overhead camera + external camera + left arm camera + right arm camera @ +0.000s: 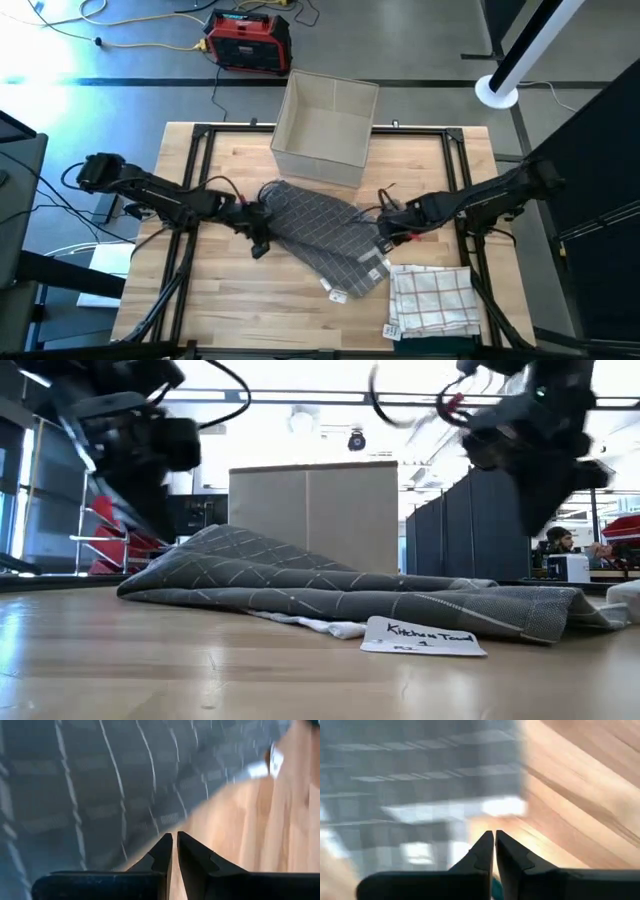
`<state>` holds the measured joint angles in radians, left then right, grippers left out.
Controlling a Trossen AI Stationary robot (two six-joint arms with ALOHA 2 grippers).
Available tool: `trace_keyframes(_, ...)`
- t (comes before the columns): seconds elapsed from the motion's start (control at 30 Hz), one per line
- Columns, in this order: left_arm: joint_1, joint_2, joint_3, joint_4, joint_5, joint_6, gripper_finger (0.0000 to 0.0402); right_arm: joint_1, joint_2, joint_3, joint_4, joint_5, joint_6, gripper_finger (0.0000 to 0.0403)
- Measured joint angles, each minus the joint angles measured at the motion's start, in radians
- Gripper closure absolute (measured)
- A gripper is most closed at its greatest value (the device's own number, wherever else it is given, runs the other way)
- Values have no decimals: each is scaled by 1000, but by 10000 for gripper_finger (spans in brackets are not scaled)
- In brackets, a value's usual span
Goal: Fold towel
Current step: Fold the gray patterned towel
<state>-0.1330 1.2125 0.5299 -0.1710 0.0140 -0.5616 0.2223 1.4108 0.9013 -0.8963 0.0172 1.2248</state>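
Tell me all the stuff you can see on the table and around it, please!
grey towel: one, dark grey with thin pale lines, rumpled in the middle of the table, white tags at its near end
checked towel: one, white with red-brown lines, folded at the table's near right corner
cardboard box: one, tan, open-topped, at the table's far edge
table: one, light wood with a black frame
red machine: one, red and black, on the floor beyond the table
yellow cable: one, on the floor beside the red machine
left gripper: one, black, jaws shut, at the grey towel's left edge
right gripper: one, black, jaws shut, at the grey towel's right edge
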Motion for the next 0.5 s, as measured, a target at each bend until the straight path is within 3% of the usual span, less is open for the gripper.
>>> trace_keyframes(0.1,51,0,12,22,-2,52,381,0,12,-1,-47,-9,-1,360)
trace_keyframes(0.3,139,0,13,35,-2,93,381,-11,90,-1,14,94,-55,264)
trace_keyframes(0.5,166,0,13,35,5,94,381,-17,194,0,83,41,-62,186)
